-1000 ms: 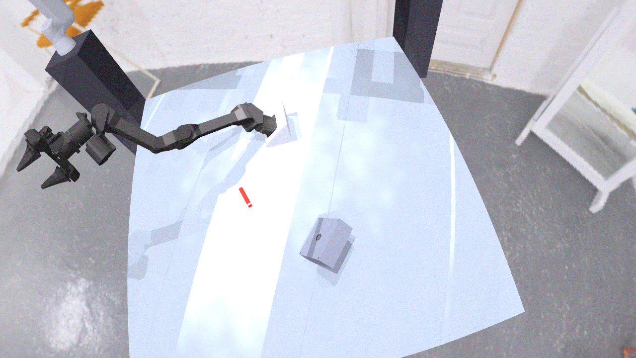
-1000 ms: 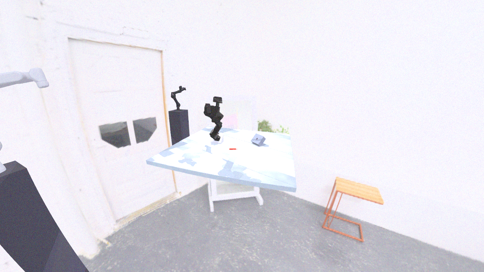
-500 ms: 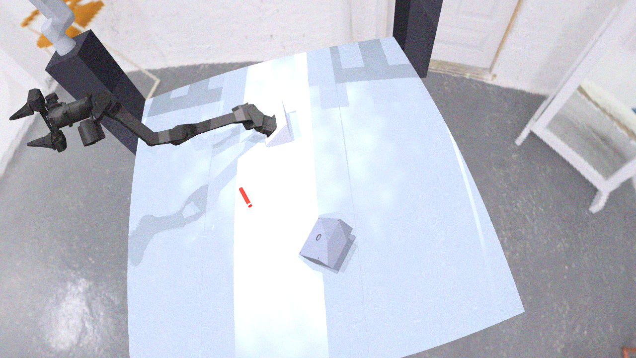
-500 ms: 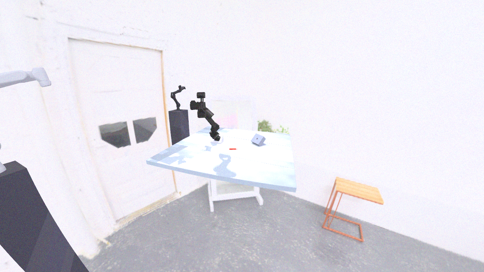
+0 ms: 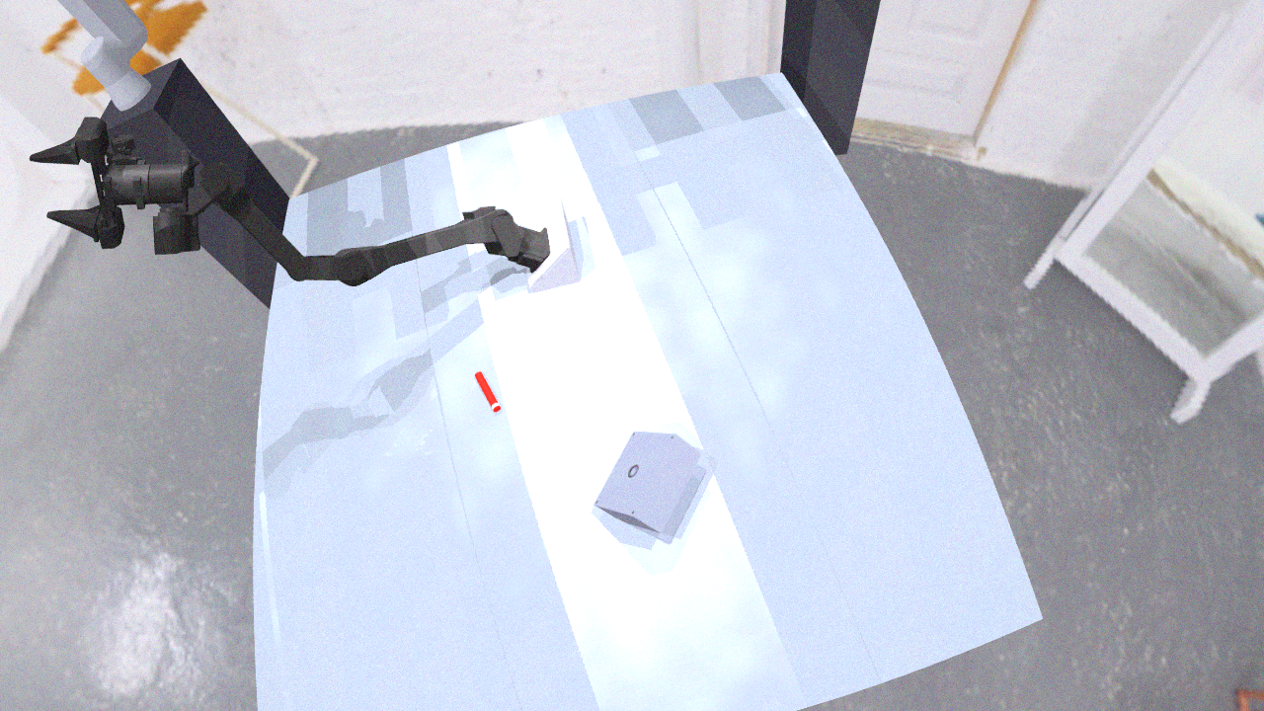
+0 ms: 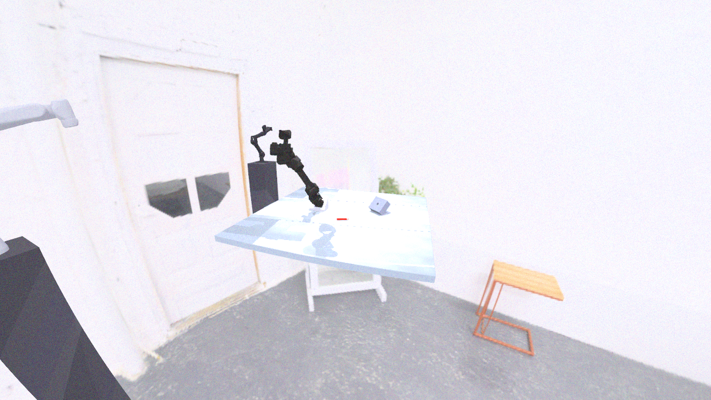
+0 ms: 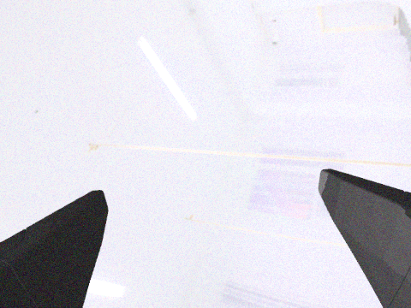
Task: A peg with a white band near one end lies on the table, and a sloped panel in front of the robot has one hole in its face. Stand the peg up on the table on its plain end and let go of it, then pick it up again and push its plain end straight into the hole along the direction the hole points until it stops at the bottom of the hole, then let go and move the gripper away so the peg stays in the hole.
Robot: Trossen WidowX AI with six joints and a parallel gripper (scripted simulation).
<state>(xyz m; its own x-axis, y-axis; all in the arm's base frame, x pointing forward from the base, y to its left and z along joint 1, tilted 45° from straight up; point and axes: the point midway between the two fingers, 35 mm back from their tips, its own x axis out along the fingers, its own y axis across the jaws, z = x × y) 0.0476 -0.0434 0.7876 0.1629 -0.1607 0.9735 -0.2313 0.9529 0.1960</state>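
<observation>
A red peg (image 5: 487,390) (image 6: 341,219) lies on its side on the table (image 5: 848,371) (image 6: 387,248), with the white band at its end nearer the sloped panel in the top view. The grey sloped panel (image 5: 663,477) (image 6: 381,205) stands on the table beyond the peg, its single dark-rimmed hole showing in the face. My gripper (image 5: 39,187) (image 7: 215,191) is wide open and empty, raised high and beyond the table's left edge in the top view, far from the peg. The wrist view shows only the two fingers and a pale wall; neither peg nor panel shows there.
The arm's base stands by a white wedge-shaped mount (image 5: 558,270) on the table. A dark pedestal (image 5: 211,177) stands beside the table's left corner, near the raised arm. Another dark pedestal (image 5: 826,70) stands at the back corner. An orange side table (image 6: 529,280) stands apart.
</observation>
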